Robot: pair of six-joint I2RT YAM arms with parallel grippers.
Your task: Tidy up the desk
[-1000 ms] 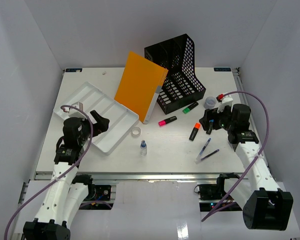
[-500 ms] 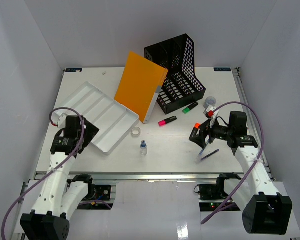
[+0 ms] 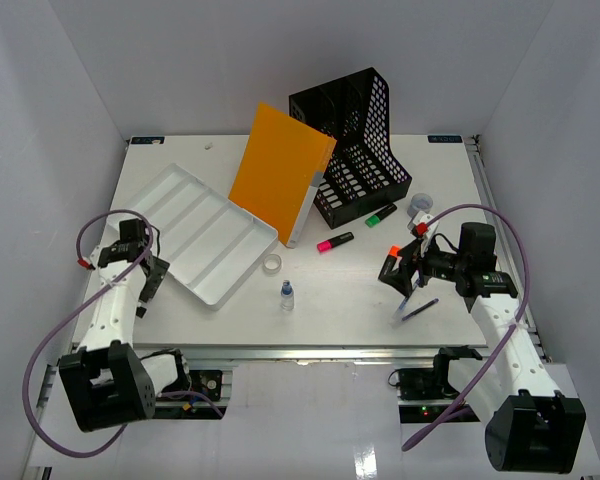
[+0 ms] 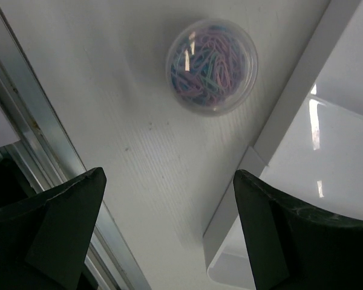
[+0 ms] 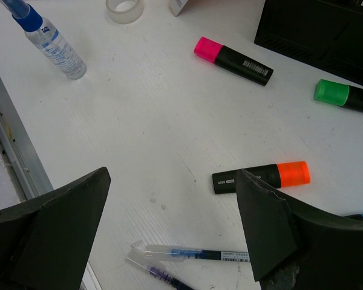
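So in the last second both arms shifted. The left hand [image 3: 148, 277] swung off the white compartmented plastic tray [image 3: 195, 230] and out toward the front-left corner of the big flat white desk [image 3: 350, 290]. Its wrist view now looks down on a round clear plastic tub of coloured paper clips [image 4: 212, 65] sitting just beside the tray's edge. Its fingers are spread wide with nothing between them.

The right hand [image 3: 401, 277] came back from the far right and hovers over the two blue pens [image 5: 190, 254] and the black highlighter with the orange cap [image 5: 263, 176]. It's also spread apart and empty.

The desk itself fills the top view under both arms, with the metal rail along its near edge.

My read is that each arm has lined up its next target, clips on the left and pens or highlighter on the right. Nothing looks sorted yet though, since the tray compartments look empty from above.
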